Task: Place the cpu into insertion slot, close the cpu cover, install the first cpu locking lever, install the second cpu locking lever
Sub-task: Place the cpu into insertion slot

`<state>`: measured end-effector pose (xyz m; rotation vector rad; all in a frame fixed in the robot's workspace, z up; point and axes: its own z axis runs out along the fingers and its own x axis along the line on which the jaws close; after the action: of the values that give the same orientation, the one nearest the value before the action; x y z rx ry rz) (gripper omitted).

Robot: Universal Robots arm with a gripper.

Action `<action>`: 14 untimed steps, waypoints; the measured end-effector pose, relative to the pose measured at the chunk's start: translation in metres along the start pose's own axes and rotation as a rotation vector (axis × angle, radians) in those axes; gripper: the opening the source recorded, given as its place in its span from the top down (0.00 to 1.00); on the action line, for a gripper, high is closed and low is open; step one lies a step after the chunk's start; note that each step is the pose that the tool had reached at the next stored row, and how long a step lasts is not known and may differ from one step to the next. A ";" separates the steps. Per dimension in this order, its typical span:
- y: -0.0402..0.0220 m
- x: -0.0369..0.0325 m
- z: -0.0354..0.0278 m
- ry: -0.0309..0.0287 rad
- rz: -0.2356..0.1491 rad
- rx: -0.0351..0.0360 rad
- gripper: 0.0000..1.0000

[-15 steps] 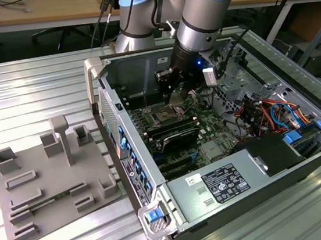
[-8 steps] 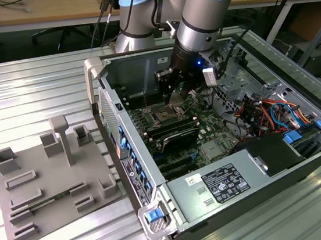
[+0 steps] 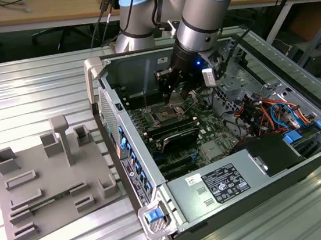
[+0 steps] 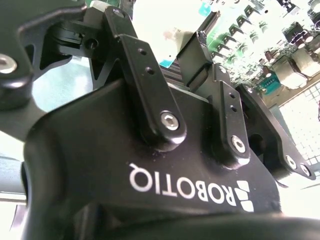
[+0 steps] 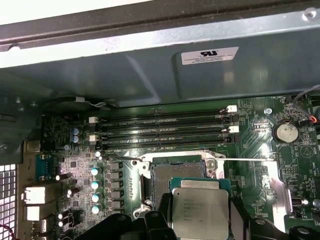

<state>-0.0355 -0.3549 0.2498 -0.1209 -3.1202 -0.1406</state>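
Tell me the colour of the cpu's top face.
The cpu is silver-grey on top, green-rimmed; first wrist view shows it best.

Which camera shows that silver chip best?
The first wrist view: the cpu is close, metal top toward the camera. The exterior view shows a small silver patch; the second wrist view, perhaps pale glare between the fingers.

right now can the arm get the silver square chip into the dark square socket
Probably yes: the tool holds the silver-grey square chip close above the dark silver-rimmed socket, whose opening looks uncovered.
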 end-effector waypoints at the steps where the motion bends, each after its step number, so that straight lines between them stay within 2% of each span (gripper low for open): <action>1: 0.0000 0.0000 0.0000 -0.0006 0.006 -0.0002 0.45; 14: 0.0000 0.0000 0.0003 -0.0049 0.055 -0.0011 0.45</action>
<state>-0.0355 -0.3550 0.2495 -0.2076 -3.1181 -0.1413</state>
